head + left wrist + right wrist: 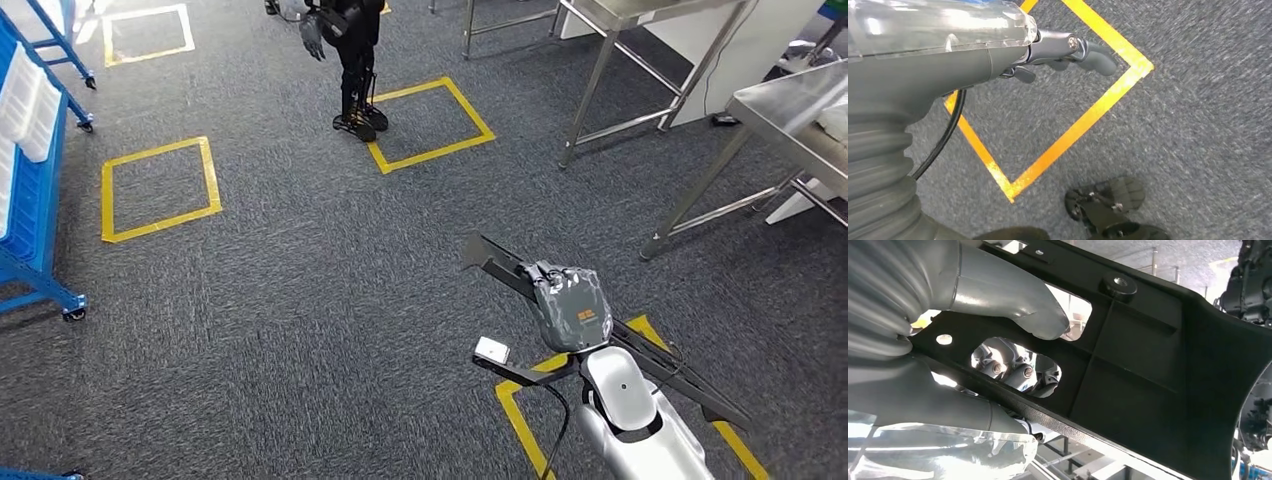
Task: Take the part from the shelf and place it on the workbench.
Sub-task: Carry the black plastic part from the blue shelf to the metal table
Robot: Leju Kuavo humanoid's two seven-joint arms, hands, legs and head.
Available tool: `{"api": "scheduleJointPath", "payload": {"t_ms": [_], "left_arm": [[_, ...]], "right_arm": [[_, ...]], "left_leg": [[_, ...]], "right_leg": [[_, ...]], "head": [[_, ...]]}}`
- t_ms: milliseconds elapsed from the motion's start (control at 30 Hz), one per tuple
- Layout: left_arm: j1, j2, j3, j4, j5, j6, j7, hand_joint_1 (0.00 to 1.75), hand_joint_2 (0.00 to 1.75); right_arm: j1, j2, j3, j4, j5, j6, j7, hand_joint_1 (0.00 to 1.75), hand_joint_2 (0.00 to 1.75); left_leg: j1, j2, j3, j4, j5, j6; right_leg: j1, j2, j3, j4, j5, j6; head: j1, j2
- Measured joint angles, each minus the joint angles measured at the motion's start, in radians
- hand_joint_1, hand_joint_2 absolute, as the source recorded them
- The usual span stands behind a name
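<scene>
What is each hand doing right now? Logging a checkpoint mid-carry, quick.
Left hand: holds nothing, fingers curled in; closed.
Right hand: grips the long black plastic part.

Our right arm [630, 420] reaches forward, its robot hand [572, 308] closed around a long black part [500, 262], thumb [1013, 305] pressed on one face and fingers [1013, 367] showing through a cutout. Our left robot hand [1068, 52] hangs down, fingers loosely curled, holding nothing.
</scene>
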Motion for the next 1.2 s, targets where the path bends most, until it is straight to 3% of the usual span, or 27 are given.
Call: {"api": "scheduleJointPath", "payload": {"t_ms": [33,100,133,200,233,267,300,333,400,467,533,600,667,733,767,800,867,933,1000,1067,1133,1200], "left_arm": [[-0.001,-0.001,-0.001,0.0,-0.001,0.0,0.0,0.0,1.75],[-0.003,-0.002,-0.003,0.0,-0.001,-0.001,0.0,0.0,1.75],[-0.004,-0.002,-0.004,0.0,-0.001,-0.001,0.0,0.0,1.75],[-0.001,-0.002,-0.004,0.0,-0.002,-0.001,0.001,0.0,1.75],[0.001,-0.002,-0.004,0.0,-0.001,-0.001,0.001,0.0,1.75],[0.002,-0.002,-0.004,0.0,-0.001,-0.001,0.001,0.0,1.75],[0.002,-0.002,-0.004,0.0,-0.001,-0.001,0.001,0.0,1.75],[0.001,-0.002,-0.004,0.0,-0.001,-0.001,0.001,0.0,1.75],[0.0,-0.003,-0.004,0.0,0.0,-0.001,0.001,0.0,1.75],[-0.002,-0.003,-0.004,0.0,0.0,-0.001,0.0,0.0,1.75],[-0.003,-0.003,-0.005,0.0,0.0,-0.002,0.0,0.0,1.75],[-0.006,-0.003,-0.005,0.0,-0.001,-0.002,0.001,0.0,1.75],[-0.006,-0.002,-0.005,0.0,-0.002,-0.003,0.001,0.0,1.75],[-0.003,-0.002,-0.005,0.0,-0.002,-0.003,0.001,0.0,1.75],[-0.002,-0.001,-0.005,0.0,-0.002,-0.004,0.001,0.0,1.75],[-0.002,-0.001,-0.005,0.0,-0.002,-0.004,0.001,0.0,1.75],[-0.004,0.0,-0.005,0.0,-0.002,-0.004,0.001,0.0,1.75],[-0.005,0.002,-0.005,0.0,-0.002,-0.004,0.001,0.0,1.75],[-0.007,0.004,-0.005,0.0,-0.002,-0.005,0.001,0.0,1.75],[-0.01,0.004,-0.005,0.0,-0.003,-0.005,0.001,0.0,1.75],[-0.014,0.004,-0.005,0.0,-0.003,-0.006,0.001,0.0,1.75],[-0.013,0.003,-0.005,0.0,-0.003,-0.006,0.0,0.0,1.75]], "right_arm": [[0.001,0.0,-0.002,0.0,0.0,0.0,-0.001,1.75,1.75],[0.001,0.0,-0.006,0.002,0.0,-0.001,-0.003,1.75,1.75],[-0.002,0.0,-0.008,0.002,-0.001,-0.001,-0.004,1.75,1.75],[-0.007,0.001,-0.01,0.004,-0.001,-0.001,-0.004,1.75,1.75],[-0.007,0.001,-0.01,0.006,-0.001,-0.001,-0.004,1.75,1.75],[-0.006,0.001,-0.01,0.008,0.0,-0.001,-0.005,1.75,1.75],[-0.005,0.001,-0.01,0.01,0.0,-0.001,-0.004,1.75,1.75],[-0.004,0.001,-0.011,0.011,0.0,-0.001,-0.004,1.75,1.75],[-0.005,0.001,-0.012,0.012,0.0,-0.002,-0.004,1.75,1.75],[-0.006,0.002,-0.013,0.011,0.0,-0.002,-0.004,1.75,1.75],[-0.006,0.002,-0.013,0.011,0.0,-0.003,-0.005,1.75,1.75],[-0.006,0.003,-0.014,0.01,0.0,-0.003,-0.005,1.75,1.75],[-0.01,0.004,-0.014,0.009,0.0,-0.004,-0.004,1.75,1.75],[-0.013,0.004,-0.014,0.011,0.0,-0.004,-0.005,1.75,1.75],[-0.012,0.004,-0.014,0.013,-0.001,-0.004,-0.005,1.75,1.75],[-0.012,0.004,-0.014,0.014,-0.002,-0.004,-0.005,1.75,1.75],[-0.012,0.004,-0.014,0.016,-0.003,-0.004,-0.006,1.75,1.75],[-0.013,0.005,-0.014,0.016,-0.003,-0.004,-0.006,1.75,1.75],[-0.013,0.005,-0.014,0.016,-0.003,-0.005,-0.006,1.75,1.75],[-0.011,0.005,-0.015,0.016,-0.004,-0.006,-0.006,1.75,1.75],[-0.011,0.006,-0.019,0.015,-0.004,-0.008,-0.006,1.75,1.75],[-0.013,0.006,-0.022,0.015,-0.005,-0.009,-0.006,1.75,1.75]], "left_leg": [[0.0,0.009,0.001,-0.003,0.002,0.005],[0.001,0.029,0.006,-0.015,0.009,0.018],[0.002,0.04,0.009,-0.021,0.013,0.023],[0.0,0.062,0.01,-0.025,0.013,0.028],[-0.001,0.074,0.009,-0.024,0.012,0.028],[-0.001,0.085,0.01,-0.024,0.01,0.028],[-0.002,0.096,0.011,-0.023,0.008,0.027],[-0.002,0.106,0.013,-0.022,0.006,0.025],[-0.005,0.124,0.02,-0.02,-0.001,0.019],[-0.009,0.138,0.024,-0.019,-0.007,0.01],[-0.01,0.154,0.028,-0.019,-0.01,-0.002],[-0.006,0.138,0.023,0.0,-0.027,-0.013],[-0.003,0.094,-0.02,0.095,-0.082,-0.021],[-0.002,0.072,-0.089,0.238,-0.142,-0.024],[-0.002,0.07,-0.113,0.282,-0.15,-0.024],[-0.002,0.069,-0.119,0.286,-0.137,-0.023],[-0.002,0.056,-0.075,0.176,-0.062,-0.016],[-0.001,0.017,-0.017,0.041,-0.006,-0.008],[-0.003,-0.001,0.003,-0.005,0.0,-0.001],[-0.003,0.017,0.007,-0.013,0.005,0.009],[-0.001,0.037,0.012,-0.025,0.012,0.022],[-0.001,0.058,0.013,-0.03,0.014,0.029]], "right_leg": [[-0.002,0.008,-0.001,-0.002,0.002,0.007],[-0.001,-0.019,-0.012,0.017,-0.013,0.017],[0.0,-0.047,-0.03,0.055,-0.036,0.021],[-0.002,-0.098,-0.094,0.184,-0.099,0.027],[-0.004,-0.107,-0.125,0.244,-0.12,0.031],[-0.005,-0.11,-0.141,0.275,-0.123,0.033],[-0.006,-0.114,-0.136,0.265,-0.105,0.035],[-0.006,-0.12,-0.11,0.214,-0.073,0.034],[-0.001,-0.154,-0.033,0.068,-0.013,0.028],[0.007,-0.174,0.003,-0.005,0.003,0.015],[0.011,-0.157,0.001,-0.009,0.001,0.001],[0.007,-0.138,0.003,-0.014,0.005,-0.011],[0.002,-0.12,0.006,-0.019,0.008,-0.021],[0.003,-0.1,0.006,-0.018,0.008,-0.025],[0.004,-0.089,0.006,-0.017,0.008,-0.026],[0.005,-0.076,0.007,-0.016,0.008,-0.026],[0.005,-0.051,0.009,-0.012,0.006,-0.024],[0.006,-0.029,0.007,-0.008,0.005,-0.018],[0.003,-0.01,0.001,-0.006,0.006,-0.006],[-0.001,-0.002,-0.004,-0.006,0.008,0.007],[0.0,-0.042,-0.021,0.03,-0.018,0.017],[-0.002,-0.094,-0.076,0.144,-0.079,0.026]], "head": [[0.0,0.0],[0.0,0.0],[0.0,0.0],[0.0,0.0],[0.0,0.0],[0.0,0.0],[0.0,0.0],[0.0,0.0],[0.0,0.0],[0.0,0.0],[0.0,0.0],[0.0,0.0],[0.0,0.0],[0.0,0.0],[0.0,0.0],[0.0,0.0],[0.0,0.0],[0.0,0.0],[0.0,0.0],[0.0,0.0],[0.0,0.0],[0.0,0.0]]}}
